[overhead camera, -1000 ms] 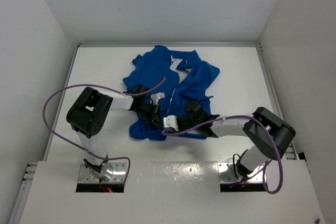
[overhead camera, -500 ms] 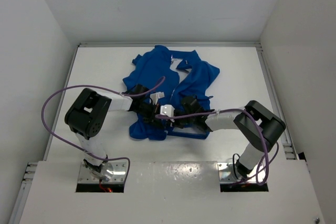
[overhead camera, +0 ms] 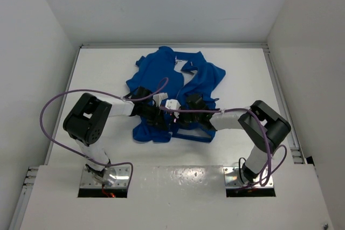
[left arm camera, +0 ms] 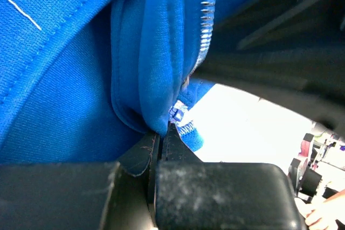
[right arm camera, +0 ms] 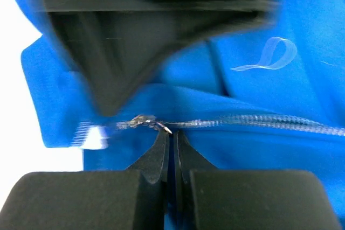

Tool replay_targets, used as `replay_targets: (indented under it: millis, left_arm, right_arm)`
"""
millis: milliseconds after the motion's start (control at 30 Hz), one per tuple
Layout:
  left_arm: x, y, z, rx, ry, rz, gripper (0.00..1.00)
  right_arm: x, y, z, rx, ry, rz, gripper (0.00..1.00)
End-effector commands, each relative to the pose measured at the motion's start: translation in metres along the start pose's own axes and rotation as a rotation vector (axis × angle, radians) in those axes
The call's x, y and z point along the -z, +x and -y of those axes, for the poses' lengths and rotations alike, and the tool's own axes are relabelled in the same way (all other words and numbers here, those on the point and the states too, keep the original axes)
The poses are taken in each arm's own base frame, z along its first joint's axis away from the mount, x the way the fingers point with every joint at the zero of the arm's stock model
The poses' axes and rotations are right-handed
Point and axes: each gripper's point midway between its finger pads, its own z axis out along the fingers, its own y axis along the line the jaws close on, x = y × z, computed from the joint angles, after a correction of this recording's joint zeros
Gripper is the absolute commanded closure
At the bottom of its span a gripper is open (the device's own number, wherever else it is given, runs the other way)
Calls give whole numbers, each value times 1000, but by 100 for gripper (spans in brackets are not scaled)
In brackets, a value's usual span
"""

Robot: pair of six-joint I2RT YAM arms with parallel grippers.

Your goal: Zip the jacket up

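The royal blue jacket (overhead camera: 161,74) lies crumpled on the white table (overhead camera: 97,74), collar at the far side. My left gripper (overhead camera: 159,118) is shut on the jacket's bottom hem (left arm camera: 141,112) just beside the lower end of the zipper (left arm camera: 205,9); its jaws (left arm camera: 160,131) pinch a fold of blue fabric. My right gripper (overhead camera: 179,118) faces it from the right. Its jaws (right arm camera: 172,133) are closed at the metal zipper pull (right arm camera: 144,122), whose tab tip runs into the gap between the fingertips. The zipper teeth (right arm camera: 259,121) run off to the right.
White walls enclose the table on three sides. Purple cables (overhead camera: 59,100) loop from both arms. The right gripper's dark body (left arm camera: 280,52) fills the upper right of the left wrist view. A clear hanging loop (right arm camera: 272,57) lies on the fabric.
My right gripper has moved away from the near edge, up to the zipper's lower end, close to the left gripper. The left gripper has kept its hold.
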Motion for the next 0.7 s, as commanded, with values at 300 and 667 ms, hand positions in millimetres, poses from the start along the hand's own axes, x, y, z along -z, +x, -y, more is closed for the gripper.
replay_targets:
  millis: [300,667]
  left_arm:
    - [7,45,19,28,36,-82,100]
    - [23,49,35,-105,25,-17,100]
  right_arm:
    - [39,-10,98,-48,387,6,100]
    - [76,-28,154,-119,498,35,100]
